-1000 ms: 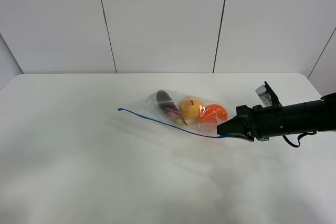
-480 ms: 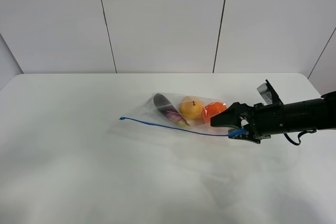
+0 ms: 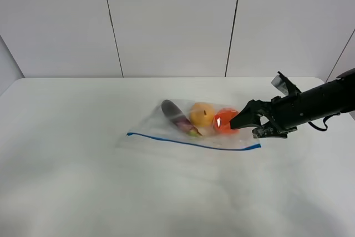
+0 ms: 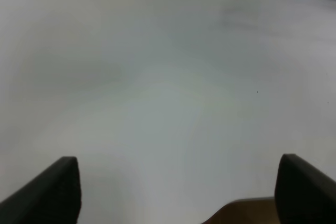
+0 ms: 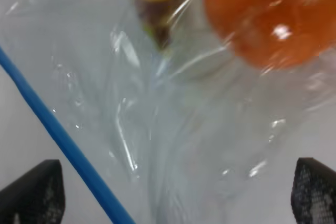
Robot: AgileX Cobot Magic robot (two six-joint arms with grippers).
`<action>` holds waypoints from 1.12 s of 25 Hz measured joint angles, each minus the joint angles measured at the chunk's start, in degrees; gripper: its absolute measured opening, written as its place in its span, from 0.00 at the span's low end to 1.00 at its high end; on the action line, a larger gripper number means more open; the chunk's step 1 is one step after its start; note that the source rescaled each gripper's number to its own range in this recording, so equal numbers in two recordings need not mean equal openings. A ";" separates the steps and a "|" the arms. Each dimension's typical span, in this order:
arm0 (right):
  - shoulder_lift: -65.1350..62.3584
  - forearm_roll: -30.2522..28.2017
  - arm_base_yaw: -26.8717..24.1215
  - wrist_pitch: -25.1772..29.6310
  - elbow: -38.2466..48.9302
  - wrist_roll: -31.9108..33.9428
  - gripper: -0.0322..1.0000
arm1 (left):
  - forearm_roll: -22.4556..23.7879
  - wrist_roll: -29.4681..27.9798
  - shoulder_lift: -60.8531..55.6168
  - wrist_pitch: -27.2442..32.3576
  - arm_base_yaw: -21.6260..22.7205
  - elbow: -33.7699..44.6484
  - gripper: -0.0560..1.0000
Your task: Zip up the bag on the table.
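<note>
Released since a moment ago, the bag (image 3: pixel 194 129) is still settling onto the table (image 3: pixel 83 192). Right gripper (image 3: pixel 252 123) hovers spread wide above its corner; left gripper (image 4: pixel 173 192) gapes too.

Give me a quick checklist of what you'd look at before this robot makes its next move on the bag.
1. Bag lying flat on the table: not yet; its strip edge is still settling.
2. Blue zipper strip in plain sight along the near edge: ok.
3. Zipper closed along its whole length: cannot tell; the strip is too thin to judge.
4. Right hand open and off the strip: ok; it hangs above the bag's right end.
5. Left hand open over bare table, away from the bag: ok.
6. Fruit (orange and the rest) clear of the strip: ok.
</note>
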 joint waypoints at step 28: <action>-2.37 -66.78 0.00 2.23 -10.53 57.03 1.00 | 0.00 -0.05 0.00 0.00 0.00 0.00 1.00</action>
